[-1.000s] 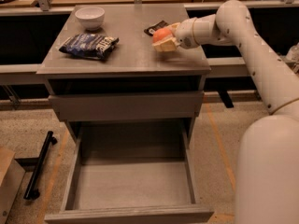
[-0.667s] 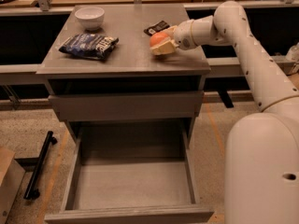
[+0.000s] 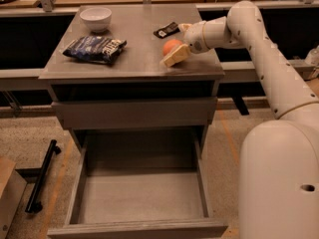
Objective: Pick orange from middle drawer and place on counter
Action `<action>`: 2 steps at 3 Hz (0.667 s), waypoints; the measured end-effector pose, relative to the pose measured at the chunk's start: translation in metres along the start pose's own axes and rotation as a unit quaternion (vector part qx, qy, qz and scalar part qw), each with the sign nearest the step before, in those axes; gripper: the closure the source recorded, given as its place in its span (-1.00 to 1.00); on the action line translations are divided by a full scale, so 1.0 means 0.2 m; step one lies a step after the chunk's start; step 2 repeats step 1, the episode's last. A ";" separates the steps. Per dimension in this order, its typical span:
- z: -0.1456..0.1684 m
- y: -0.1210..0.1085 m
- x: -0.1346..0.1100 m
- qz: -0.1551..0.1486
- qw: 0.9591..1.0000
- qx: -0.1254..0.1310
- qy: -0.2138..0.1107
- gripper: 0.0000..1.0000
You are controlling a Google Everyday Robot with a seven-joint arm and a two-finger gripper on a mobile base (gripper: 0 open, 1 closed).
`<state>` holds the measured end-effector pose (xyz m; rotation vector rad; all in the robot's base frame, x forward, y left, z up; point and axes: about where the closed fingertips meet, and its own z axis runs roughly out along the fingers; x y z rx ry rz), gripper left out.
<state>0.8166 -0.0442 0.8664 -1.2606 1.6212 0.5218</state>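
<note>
The orange (image 3: 170, 45) sits on the right side of the grey counter (image 3: 134, 54). My gripper (image 3: 174, 51) reaches in from the right and is open around the orange, with one tan finger (image 3: 176, 57) in front of it. The middle drawer (image 3: 139, 198) is pulled out below and its floor is bare.
A white bowl (image 3: 95, 18) stands at the counter's back left. A dark chip bag (image 3: 94, 49) lies in front of it. A small black packet (image 3: 166, 30) lies behind the orange. A closed grey drawer front (image 3: 134, 112) is above the open drawer. A black bar (image 3: 42, 176) lies on the floor at left.
My gripper has opened and let go of the orange, leaving it on the counter's surface.
</note>
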 end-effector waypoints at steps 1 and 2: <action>0.00 0.00 0.00 0.000 1.000 0.000 0.000 -1.00; 0.00 0.00 0.00 0.000 1.000 0.000 0.000 -1.00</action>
